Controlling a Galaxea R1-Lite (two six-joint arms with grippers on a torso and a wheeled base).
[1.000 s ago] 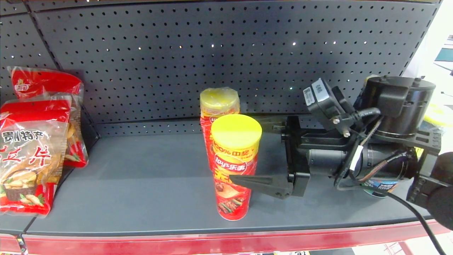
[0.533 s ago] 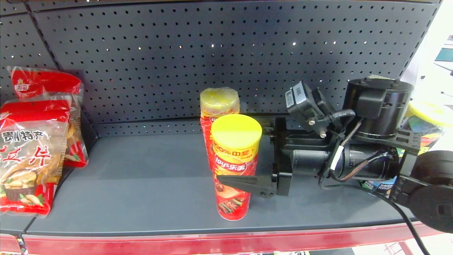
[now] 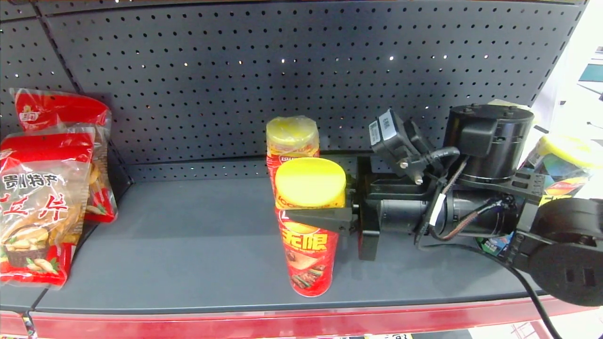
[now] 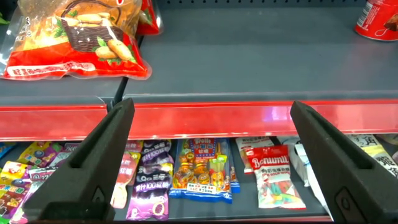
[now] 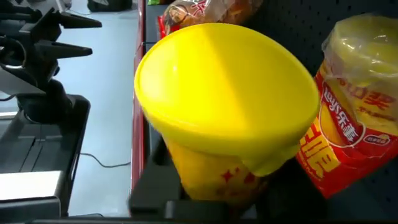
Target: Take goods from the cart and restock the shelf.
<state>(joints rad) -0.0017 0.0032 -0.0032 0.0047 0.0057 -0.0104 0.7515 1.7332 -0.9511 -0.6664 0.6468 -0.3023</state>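
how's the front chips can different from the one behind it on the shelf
The front can is clamped near its top in the right gripper's jaws; the rear can stands free. The front can's yellow lid is bare; the rear can's top is under crinkled clear wrap. Both are red, yellow-topped tubes.

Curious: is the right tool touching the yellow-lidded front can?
Touching. Head view: a finger of the right tool presses the front can below its lid.

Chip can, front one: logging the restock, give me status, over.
Right tool shut on front chip can, near its lid. Can standing on shelf. Left tool open, below shelf edge. Wrapped can close behind.
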